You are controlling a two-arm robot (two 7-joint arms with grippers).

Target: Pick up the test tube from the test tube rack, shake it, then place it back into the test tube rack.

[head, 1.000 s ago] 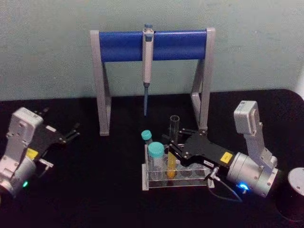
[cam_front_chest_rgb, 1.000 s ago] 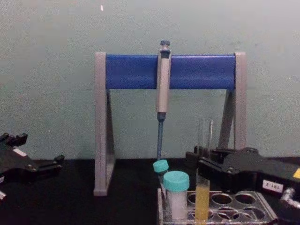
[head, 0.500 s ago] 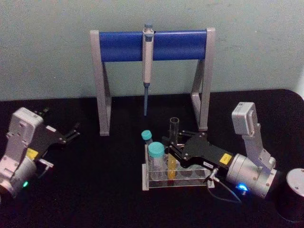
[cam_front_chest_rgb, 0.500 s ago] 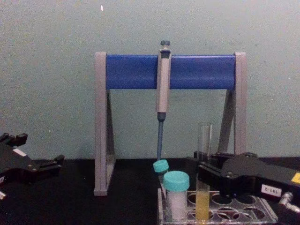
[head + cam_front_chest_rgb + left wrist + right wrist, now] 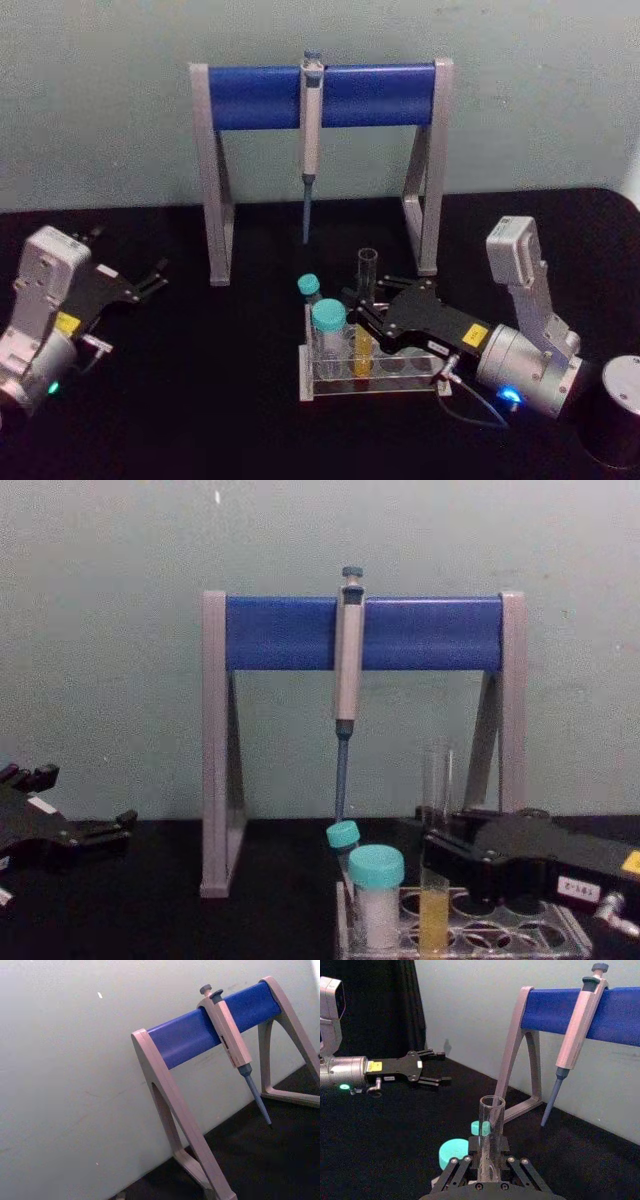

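Slender clear glass test tube (image 5: 365,300) — yellow liquid below, long axis vertical, mouth up — stands in the low acrylic test tube rack (image 5: 372,375); right pincer (image 5: 362,312) closed around it. Left pincer (image 5: 152,280) spread, holding nothing.

A tall grey-legged stand with a blue crossbar (image 5: 265,97) rests on the black worktop (image 5: 230,400) against the pale wall, a grey pipette with a blue tip (image 5: 310,140) hanging from it. Two teal-capped white vials (image 5: 328,322) stand in front, and a dark cylinder with a grey top (image 5: 618,408), part of the right arm, shows at the worktop's right edge.

Two silver-grey arms; black linkage pincers, left pincer (image 5: 150,277), right pincer (image 5: 362,307); yellow warning labels; green and blue indicator lights; thin cables
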